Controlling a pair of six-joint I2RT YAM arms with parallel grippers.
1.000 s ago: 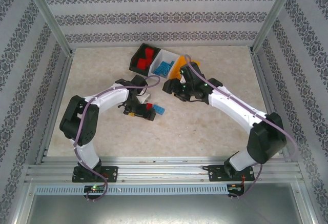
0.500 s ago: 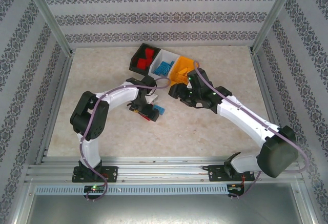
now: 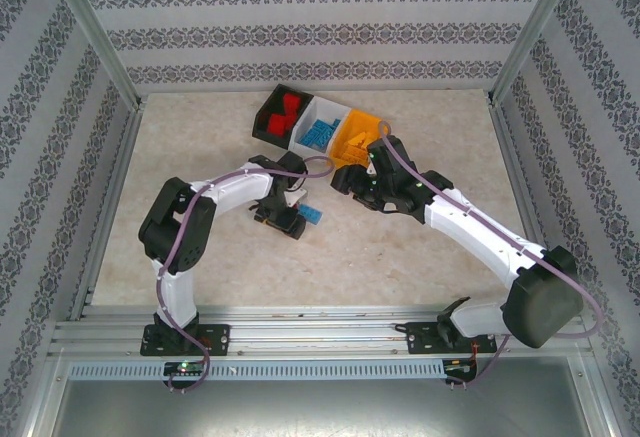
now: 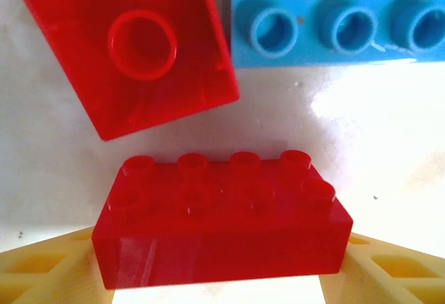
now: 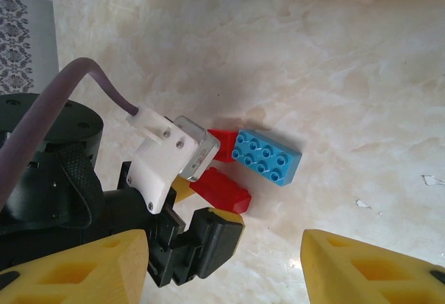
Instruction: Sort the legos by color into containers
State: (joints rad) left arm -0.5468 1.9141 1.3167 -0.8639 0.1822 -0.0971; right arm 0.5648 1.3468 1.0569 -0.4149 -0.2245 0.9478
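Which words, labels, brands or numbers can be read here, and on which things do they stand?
None can be read. The long red plastic studded brick, the light blue plastic studded brick and the overturned square red plastic brick bear no legible print; the black plastic bin, white plastic bin and orange plastic bin show no labels.

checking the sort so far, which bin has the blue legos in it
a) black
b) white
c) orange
b, the white bin in the middle of the row holds the blue legos, while the black bin beside it holds red legos.
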